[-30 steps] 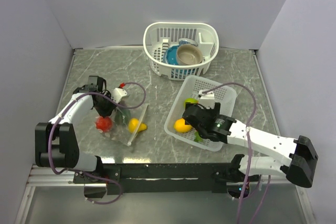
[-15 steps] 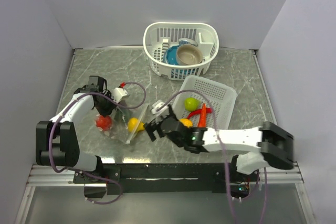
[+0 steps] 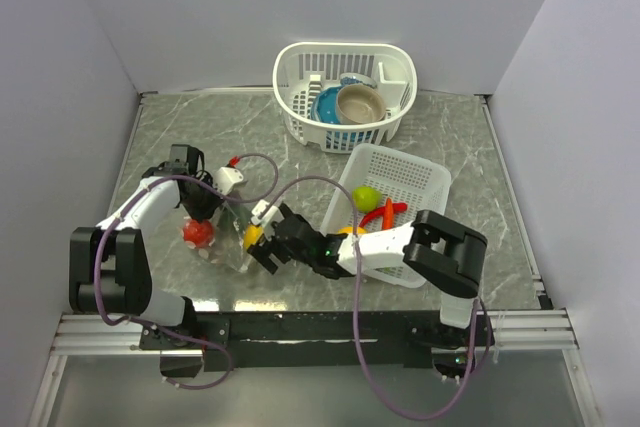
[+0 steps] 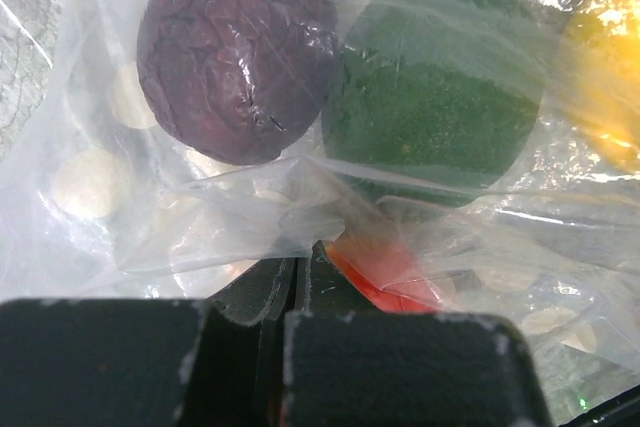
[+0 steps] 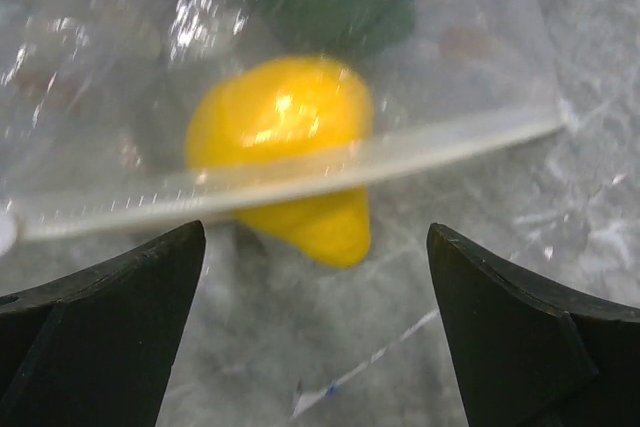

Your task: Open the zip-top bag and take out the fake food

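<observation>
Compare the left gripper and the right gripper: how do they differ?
The left gripper is shut on the zip-top bag; the right gripper is open, gripping nothing. The left faces a dark purple piece and a green piece inside; the right faces a yellow fruit. Both are at the bag.

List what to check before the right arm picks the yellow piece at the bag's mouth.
1. Left fingers shut on the zip-top bag: ok, pinching a fold of plastic.
2. Right fingers open: ok, spread either side of the yellow fruit.
3. Fruit clear of the mouth: ok, its tip pokes past the zip strip.
4. Strip out of the fingers' closing path: cannot tell.
5. Room in the white basket: ok, bare mesh at its far end.
</observation>
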Motion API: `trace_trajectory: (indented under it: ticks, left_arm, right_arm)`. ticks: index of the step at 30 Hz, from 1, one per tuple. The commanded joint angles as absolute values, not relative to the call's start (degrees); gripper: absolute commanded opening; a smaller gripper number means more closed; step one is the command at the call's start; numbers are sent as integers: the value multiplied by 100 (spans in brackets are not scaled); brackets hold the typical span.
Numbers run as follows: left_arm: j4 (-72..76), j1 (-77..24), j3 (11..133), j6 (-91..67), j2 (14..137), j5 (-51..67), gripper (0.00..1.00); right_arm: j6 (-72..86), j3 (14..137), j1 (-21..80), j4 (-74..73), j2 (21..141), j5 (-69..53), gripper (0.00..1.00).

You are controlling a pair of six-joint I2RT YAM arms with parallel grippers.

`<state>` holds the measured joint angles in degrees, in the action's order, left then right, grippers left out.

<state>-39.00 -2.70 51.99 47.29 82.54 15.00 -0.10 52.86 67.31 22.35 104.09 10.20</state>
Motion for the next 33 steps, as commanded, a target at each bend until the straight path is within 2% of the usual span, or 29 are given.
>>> trace_trajectory:
  ticks: [1, 9, 12, 14, 15, 18, 22, 24, 27, 33]
  left_arm:
    - [-3973, -299, 5353, 4816, 8209, 1503, 1]
    - [-3955, -308, 5309, 4860, 8244, 1424, 1]
    - [-3946, -308, 5300, 4852, 8244, 1468, 1]
    - [-3964, -308, 5291, 4834, 8270, 1476, 1]
    - [-3964, -316, 5300, 4834, 8262, 1477, 1]
    - [-3946, -316, 5291, 4843, 8218, 1433, 1]
    - [-3946, -316, 5291, 4825, 8191, 1398, 1]
    - [-3911, -316, 5273, 4834, 8157, 1371, 1]
    - [-3859, -316, 5203, 4852, 8112, 1301, 1]
    - [-3788, -308, 5133, 4860, 8147, 1257, 1]
  right_arm:
    - [-220, 5800, 6592, 2663, 10661, 651, 100]
    - [-18, 6153, 6557, 2672, 11188, 334, 100]
    - [237, 6003, 6557, 2830, 11197, 150, 96]
    - [324, 5924, 6557, 2821, 11145, 114, 86]
    - [343, 5880, 6548, 2804, 11092, 106, 75]
    - [448, 5521, 6548, 3023, 10715, 237, 53]
    - [483, 5352, 6548, 2631, 10152, 527, 49]
    - [518, 5300, 6557, 2400, 9757, 615, 42]
    - [545, 5107, 6592, 1987, 9090, 852, 39]
    - [729, 4975, 6601, 494, 7789, 1765, 31]
